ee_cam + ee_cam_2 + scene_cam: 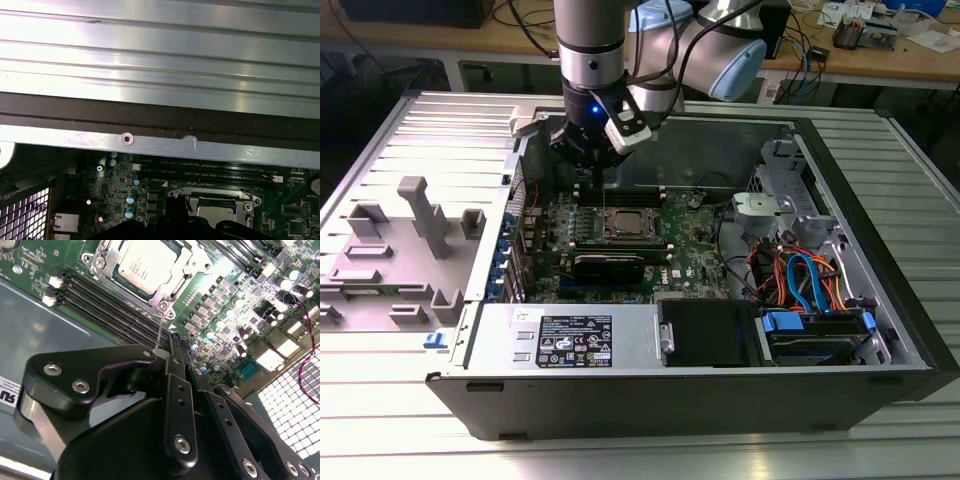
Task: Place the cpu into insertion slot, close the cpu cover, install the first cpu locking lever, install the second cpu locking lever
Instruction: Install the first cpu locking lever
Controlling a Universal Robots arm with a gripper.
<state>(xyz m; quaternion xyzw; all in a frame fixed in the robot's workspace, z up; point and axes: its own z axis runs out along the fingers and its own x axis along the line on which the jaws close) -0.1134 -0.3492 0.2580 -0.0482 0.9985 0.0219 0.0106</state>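
Observation:
The cpu [145,262] lies flat in the insertion slot [625,225] on the green board, its silver top showing. The cpu cover [186,266] is down around it as a shiny frame. A thin wire locking lever [160,325] rises from the socket's corner screw up to my gripper [176,342]. The black fingertips are shut together, the lever's end right beside them; whether it is clamped I cannot tell. In the exterior view the gripper [592,170] hangs just behind the socket, toward that view's left. The first wrist view has the socket's cover [215,194] just past the gripper [176,204].
Long black memory slots [110,315] run beside the socket. A grey drive cage [775,215] and coloured cables [800,280] fill the case on the exterior view's right. A black shroud [710,332] and power supply [570,340] sit in front. The case wall [150,145] is close behind.

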